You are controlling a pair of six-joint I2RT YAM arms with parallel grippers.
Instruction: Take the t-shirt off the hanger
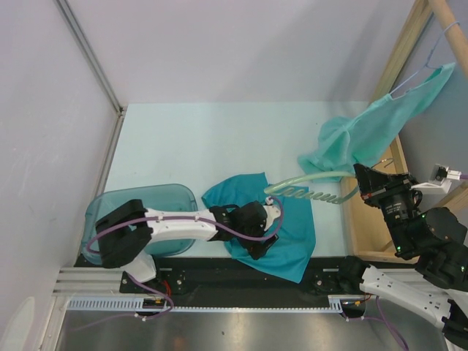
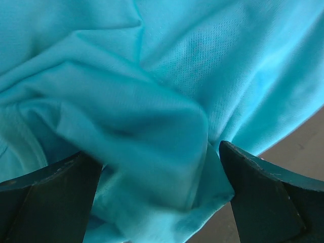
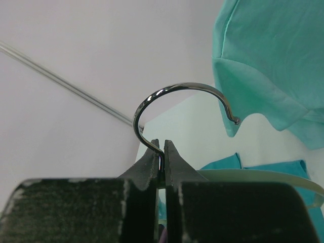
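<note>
- Looking from the top, the blue t-shirt (image 1: 289, 238) lies crumpled on the table (image 1: 183, 153), close to the 6 o'clock edge. The left gripper (image 1: 257, 240) is low over its middle.
- At 9 o'clock from the t-shirt stands a clear bin (image 1: 157, 197), partly under the left arm.
- The right gripper (image 1: 360, 177) is at 3 o'clock and holds the pale green hanger (image 1: 311, 189). The hanger reaches toward 9 o'clock, and its far end meets the top edge of the t-shirt. I cannot tell if it goes inside the cloth.
- At 1 o'clock a mint garment (image 1: 380, 128) hangs on a wooden rack (image 1: 401, 44).
- In the left wrist view, the two dark fingers (image 2: 50, 202) stand wide apart at 7 and 5 o'clock. A thick fold of the blue cloth lies between them.
- In the right wrist view, the jaws are pressed together on the neck of the metal hook (image 3: 177, 93), which curves up toward 12 o'clock. The pale body of the hanger passes at 4 o'clock with the t-shirt just beside it. The mint garment fills the 2 o'clock corner.
</note>
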